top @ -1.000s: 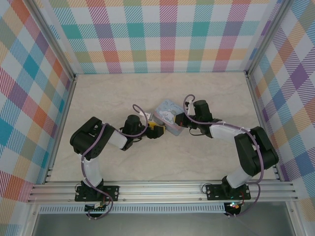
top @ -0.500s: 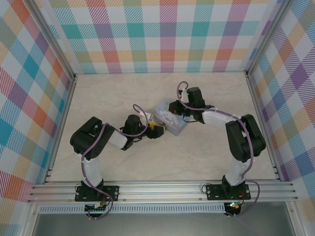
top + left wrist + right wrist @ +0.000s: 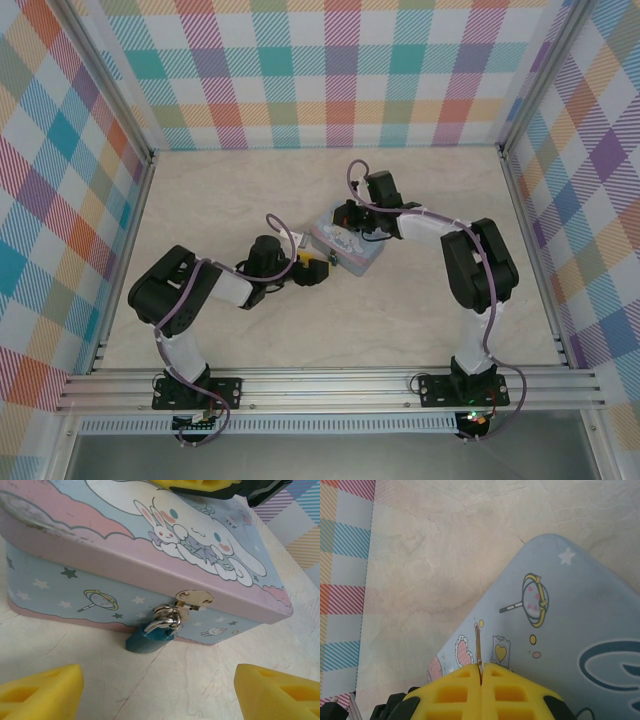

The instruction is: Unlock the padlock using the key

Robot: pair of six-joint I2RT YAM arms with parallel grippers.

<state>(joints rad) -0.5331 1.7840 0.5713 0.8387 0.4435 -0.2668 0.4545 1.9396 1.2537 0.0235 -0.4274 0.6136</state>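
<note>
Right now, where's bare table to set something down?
Bare: the far strip of table between the tin and the back wall; the near stretch between the tin and the front rail; the strip along the right wall. Crowded: mid-table, where the left gripper and the right gripper, pinching the key, sit at the tin and padlock.

No word, number or brand is being shown legibly anywhere. The tin (image 3: 100, 535) is being seen decorated with cartoon rabbits, stars and a hand mirror, and on its lid a dark-blue curved stroke (image 3: 582, 662) is being cut off by the frame edge, too partial to be read.
</note>
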